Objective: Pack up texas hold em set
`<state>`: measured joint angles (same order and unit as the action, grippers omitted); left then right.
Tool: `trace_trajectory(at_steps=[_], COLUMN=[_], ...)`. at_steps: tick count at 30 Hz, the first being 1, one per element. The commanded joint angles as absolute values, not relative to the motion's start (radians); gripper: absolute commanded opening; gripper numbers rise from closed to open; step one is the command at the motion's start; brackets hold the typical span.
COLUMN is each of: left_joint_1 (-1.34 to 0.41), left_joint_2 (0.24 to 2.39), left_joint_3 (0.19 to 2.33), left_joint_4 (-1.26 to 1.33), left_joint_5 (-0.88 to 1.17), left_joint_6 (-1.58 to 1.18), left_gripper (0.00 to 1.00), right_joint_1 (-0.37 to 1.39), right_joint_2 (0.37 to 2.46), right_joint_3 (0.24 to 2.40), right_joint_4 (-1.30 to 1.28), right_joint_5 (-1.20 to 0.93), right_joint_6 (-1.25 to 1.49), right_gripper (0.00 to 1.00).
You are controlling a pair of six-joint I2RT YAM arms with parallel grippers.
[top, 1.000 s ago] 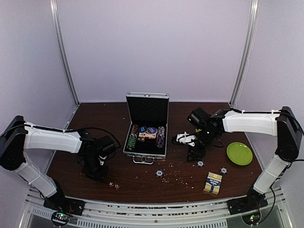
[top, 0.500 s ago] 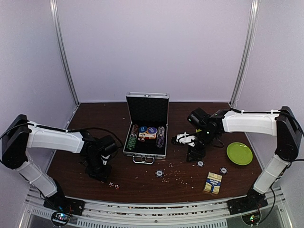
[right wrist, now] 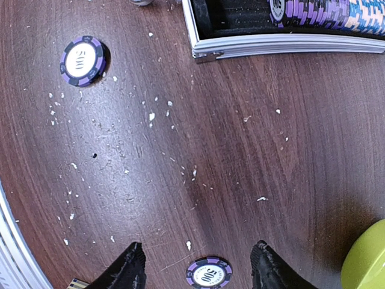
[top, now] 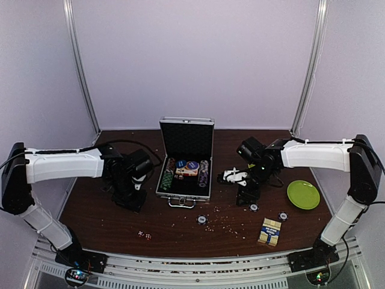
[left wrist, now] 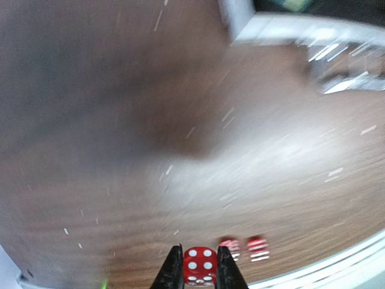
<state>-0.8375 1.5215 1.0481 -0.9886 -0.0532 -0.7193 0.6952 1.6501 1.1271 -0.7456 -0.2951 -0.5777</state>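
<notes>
The silver case (top: 185,161) stands open, lid upright, with striped chips and a card box in its black lining. My left gripper (top: 131,198) is left of the case. In the left wrist view it (left wrist: 200,268) is shut on a red die (left wrist: 200,265) above the table. Two more red dice (left wrist: 243,245) lie on the wood below, and they also show in the top view (top: 142,234). My right gripper (top: 248,197) is open and low over the table, with a purple 500 chip (right wrist: 209,274) between its fingertips (right wrist: 129,265).
Loose chips lie at the front (top: 202,220) and right (top: 283,215), and another purple chip (right wrist: 82,60) lies near the case's corner (right wrist: 204,54). A yellow-blue card box (top: 270,232) lies front right. A lime-green plate (top: 303,194) sits right. Crumbs dot the wood.
My left gripper has moved back and right from the front of the table toward the case. The right arm has not moved.
</notes>
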Motion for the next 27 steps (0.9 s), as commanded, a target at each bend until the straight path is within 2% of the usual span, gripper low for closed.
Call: trace_trajectory(at_steps=[1,8,12,21,27], left_joint_1=[-0.838,-0.864,-0.871,-0.864,-0.851], left_joint_2=[1.586,1.865,2.038,2.240,2.297], left_joint_3=[1.227,1.528,1.712,1.933,1.975], left_joint_4=[-0.988,-0.842,-0.842,-0.895,-0.911], left_joint_5=[-0.088,-0.039,-0.048,-0.134,-0.155], left_joint_6=[-0.621,-0.581,-0.590,-0.624,-0.645], left_gripper=[0.13,0.13,0.12,0.12,0.12], right_joint_1=[0.696,0.695,0.696,0.696,0.696], right_joint_2=[1.659,1.661,1.666,1.670,1.668], right_joint_3=[1.154,1.150,1.151,1.152,1.151], right_joint_4=[-0.756,-0.752,-0.752,-0.753,-0.755], right_joint_5=[-0.302,-0.298,-0.303,-0.294,-0.282], right_joint_6=[-0.588,-0.588,-0.585,-0.586,-0.591], right_gripper=[0.60,0.60,0.60,0.60,0.60])
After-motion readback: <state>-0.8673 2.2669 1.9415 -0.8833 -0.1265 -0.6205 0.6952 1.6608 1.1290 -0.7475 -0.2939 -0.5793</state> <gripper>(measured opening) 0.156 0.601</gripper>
